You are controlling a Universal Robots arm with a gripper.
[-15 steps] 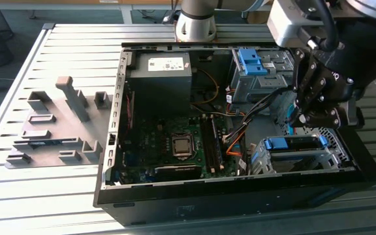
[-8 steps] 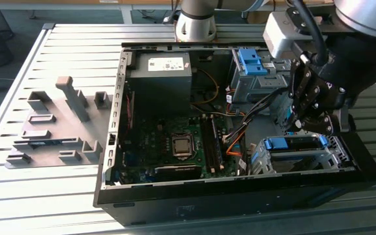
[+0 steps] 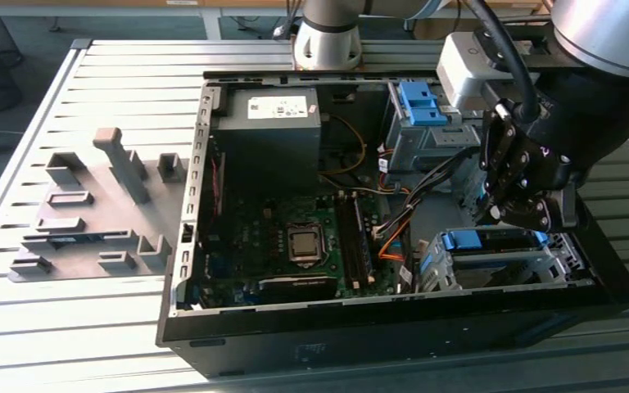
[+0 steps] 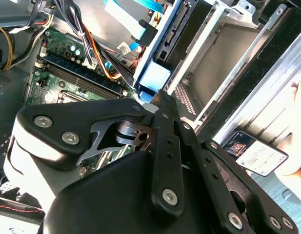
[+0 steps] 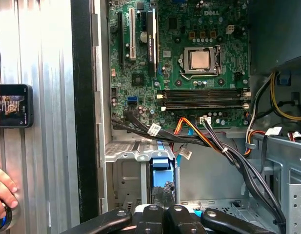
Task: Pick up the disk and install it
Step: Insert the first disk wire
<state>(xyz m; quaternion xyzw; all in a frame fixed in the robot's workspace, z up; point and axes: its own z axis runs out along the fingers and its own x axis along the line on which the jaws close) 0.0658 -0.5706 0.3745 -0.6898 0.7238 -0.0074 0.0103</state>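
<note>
One gripper (image 3: pixel 527 214) is hanging just above the disk (image 3: pixel 497 246) sitting in its bay at the case's (image 3: pixel 402 327) edge; its fingers are shut.

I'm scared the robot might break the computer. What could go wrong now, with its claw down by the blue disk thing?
Two things, maybe. The claw sits low over the disk, and a bundle of cables runs right beside it; the claw might snag them. Also, a person's hand is holding a phone just outside the case, so a wide swing of the arm could bump it.
</note>
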